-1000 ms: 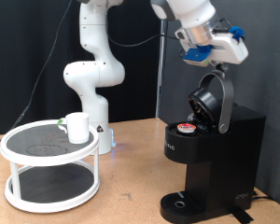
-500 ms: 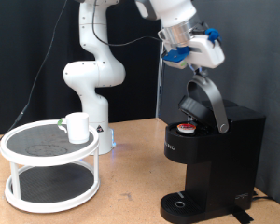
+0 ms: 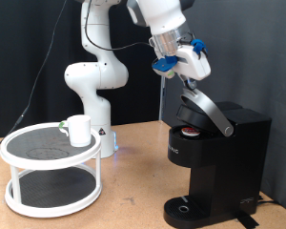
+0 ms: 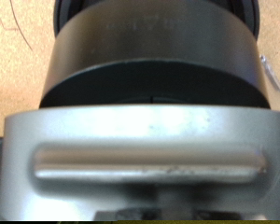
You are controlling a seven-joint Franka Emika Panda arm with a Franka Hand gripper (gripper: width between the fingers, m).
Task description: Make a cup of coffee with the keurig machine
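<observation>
The black keurig machine (image 3: 217, 162) stands at the exterior view's right. Its hinged lid (image 3: 204, 108) is tilted about halfway down. A small pod with a red top (image 3: 189, 131) sits in the holder under the lid. My gripper (image 3: 181, 76) is at the upper end of the lid's silver handle, touching it or just above it. In the wrist view the silver handle (image 4: 145, 163) and the black lid (image 4: 149, 56) fill the picture and no fingers show. The white cup (image 3: 79, 130) stands on the upper tier of a round rack at the exterior view's left.
The white two-tier round rack (image 3: 29, 162) stands on the wooden table at the exterior view's left. The arm's white base (image 3: 91, 86) rises behind it. The machine's drip tray (image 3: 186, 208) is bare. A black curtain hangs behind.
My gripper has moved to the exterior view's left and downward. The lid has swung from nearly upright to about halfway down. The cup has not moved.
</observation>
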